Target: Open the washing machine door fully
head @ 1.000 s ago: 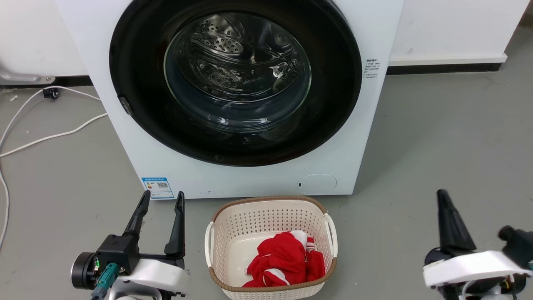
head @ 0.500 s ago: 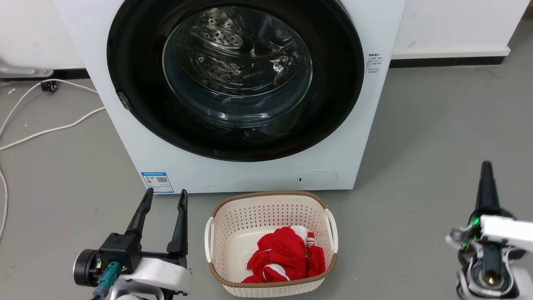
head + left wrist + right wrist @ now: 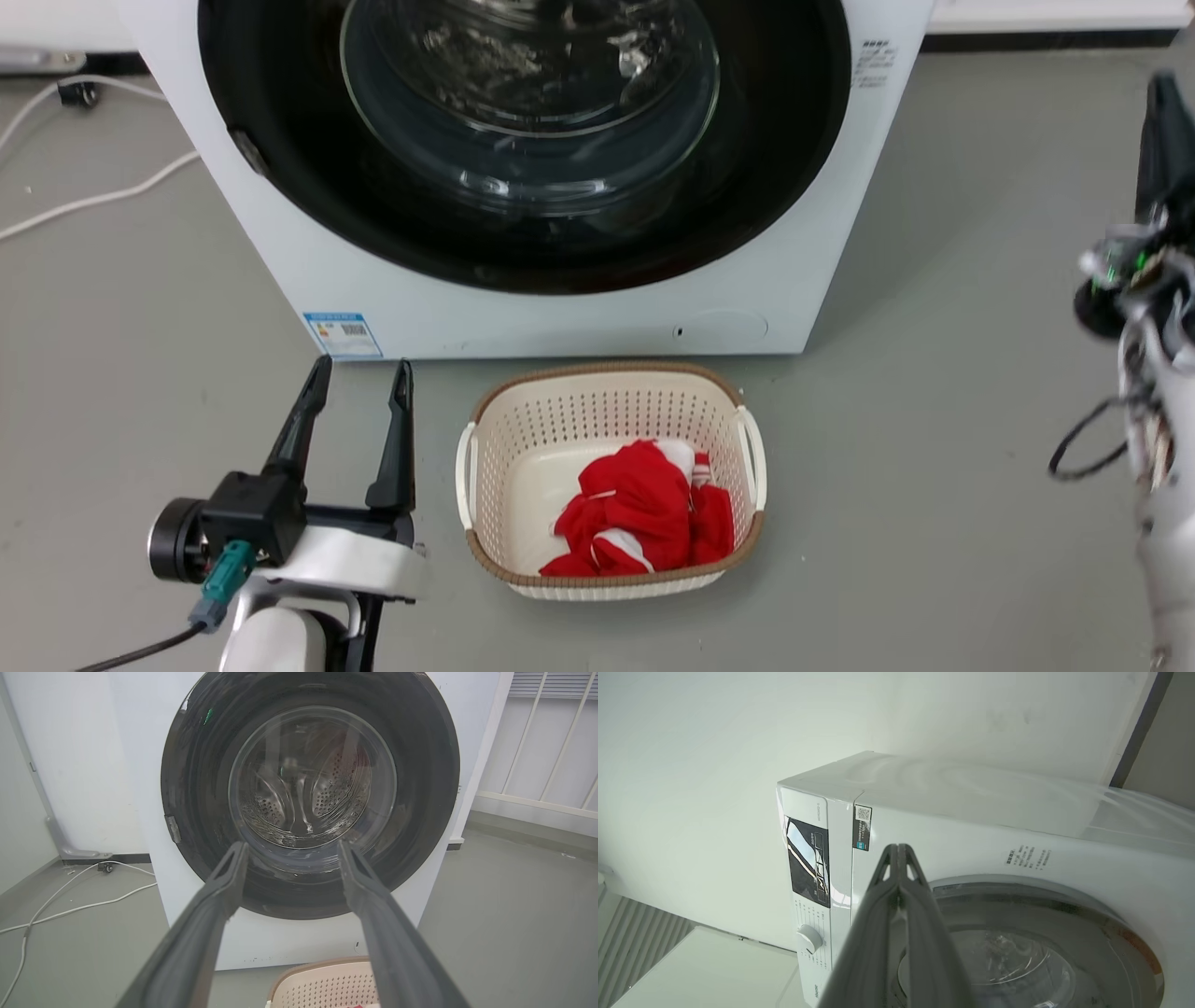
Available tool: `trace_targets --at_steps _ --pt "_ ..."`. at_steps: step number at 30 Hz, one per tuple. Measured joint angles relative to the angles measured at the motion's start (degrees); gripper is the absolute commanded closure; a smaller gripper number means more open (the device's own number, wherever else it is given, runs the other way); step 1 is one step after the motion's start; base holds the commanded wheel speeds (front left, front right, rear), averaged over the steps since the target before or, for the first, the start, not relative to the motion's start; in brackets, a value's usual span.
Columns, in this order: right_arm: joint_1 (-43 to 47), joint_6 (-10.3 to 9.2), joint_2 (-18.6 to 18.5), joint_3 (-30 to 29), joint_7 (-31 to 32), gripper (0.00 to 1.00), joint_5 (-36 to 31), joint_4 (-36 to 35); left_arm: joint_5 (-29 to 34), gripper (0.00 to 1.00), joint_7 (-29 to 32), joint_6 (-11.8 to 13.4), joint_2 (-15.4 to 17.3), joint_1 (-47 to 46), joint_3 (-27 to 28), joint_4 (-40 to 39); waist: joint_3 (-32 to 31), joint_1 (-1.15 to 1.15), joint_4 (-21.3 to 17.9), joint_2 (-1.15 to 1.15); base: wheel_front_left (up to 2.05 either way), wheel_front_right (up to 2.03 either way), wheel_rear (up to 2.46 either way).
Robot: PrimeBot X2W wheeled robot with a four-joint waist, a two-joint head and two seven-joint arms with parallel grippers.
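Note:
The washing machine [image 3: 280, 233] is a white box across the top of the head view. Its washing machine door [image 3: 775, 168], glossy black with a clear glass bowl, lies flat against the front. My left gripper [image 3: 362, 369] is open and empty, held in the air in front of the machine and apart from it, by its lower left corner in the head view. In the left wrist view the left gripper [image 3: 292, 848] points at the door [image 3: 196, 788]. My right gripper [image 3: 1160, 93] is raised at the right edge, off to the machine's right. In the right wrist view the right gripper [image 3: 899, 849] is shut and empty, in front of the machine [image 3: 971, 835] above the door [image 3: 1111, 952].
A cream perforated basket [image 3: 607, 387] holding a red and white garment [image 3: 644, 513] stands on the grey floor just before the machine. White cables [image 3: 93, 198] run over the floor at the left. A control panel with a knob [image 3: 808, 940] shows on the machine.
The head camera has tilted down, so the whole scene has shifted up. My right arm has risen from the lower right to the right edge, towards the machine. The left gripper has kept its place.

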Motion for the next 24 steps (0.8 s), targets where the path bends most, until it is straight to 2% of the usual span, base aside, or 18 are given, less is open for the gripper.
trace_targets --at_steps 5,8,13,18,24 --pt "-12.75 0.00 -3.72 3.31 5.31 1.00 -2.42 9.94 -0.43 0.00 0.00 0.00 0.14 -2.21 0.09 -0.92 3.61 0.00 0.56 0.00 0.00 0.00 0.00" --pt "-20.53 0.00 -4.71 6.19 8.76 1.00 -4.98 15.99 -0.54 0.00 0.00 0.00 0.31 -3.31 0.16 -1.40 5.70 0.00 1.01 0.00 0.00 0.00 0.00" --pt "-32.40 0.00 -4.81 10.93 14.33 1.00 -9.89 24.83 -1.00 0.00 0.00 0.00 0.87 -4.67 0.29 -1.91 8.58 0.01 1.62 0.00 0.00 0.00 0.00" --pt "-40.53 0.01 -4.54 14.73 19.36 1.00 -14.04 31.93 -1.48 0.00 0.00 0.00 1.07 -6.15 0.22 -2.46 10.83 0.00 2.23 0.00 0.00 0.00 0.00" --pt "-48.31 0.00 -1.80 18.56 21.34 1.00 -18.89 37.88 -1.57 0.00 0.00 -0.01 1.32 -8.10 0.16 -3.36 14.08 0.01 2.64 0.00 0.00 0.00 0.00"
